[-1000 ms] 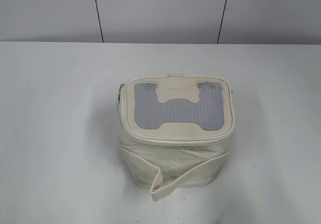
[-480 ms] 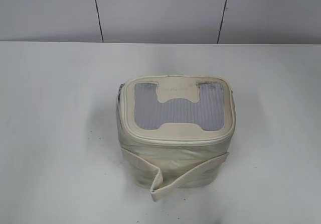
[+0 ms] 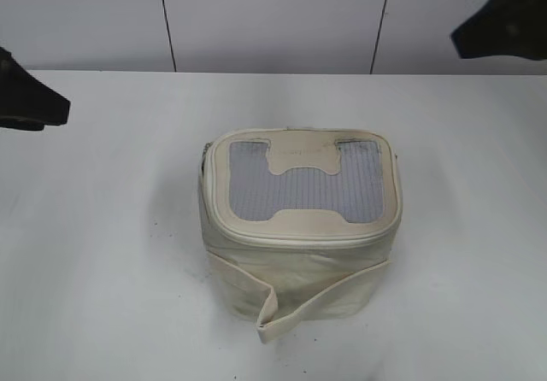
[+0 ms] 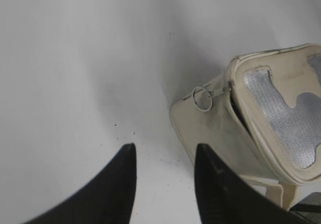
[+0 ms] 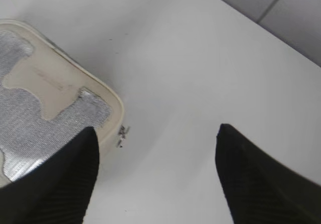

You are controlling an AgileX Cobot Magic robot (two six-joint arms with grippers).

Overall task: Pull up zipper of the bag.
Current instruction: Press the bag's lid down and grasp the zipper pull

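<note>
Left end effector [image 4: 163, 184] view alone shows zipper [image 4: 203, 98] ring pull.

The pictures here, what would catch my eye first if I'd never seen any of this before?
Most likely the bag, a small boxy cream case standing alone in the middle of the white table, its lid bearing a grey ribbed panel. Next, in the left wrist view, a silver zipper pull with a ring hangs at the bag's corner, where the lid gapes slightly. Both dark hands, left hand and right hand, hang open, touching nothing.
</note>
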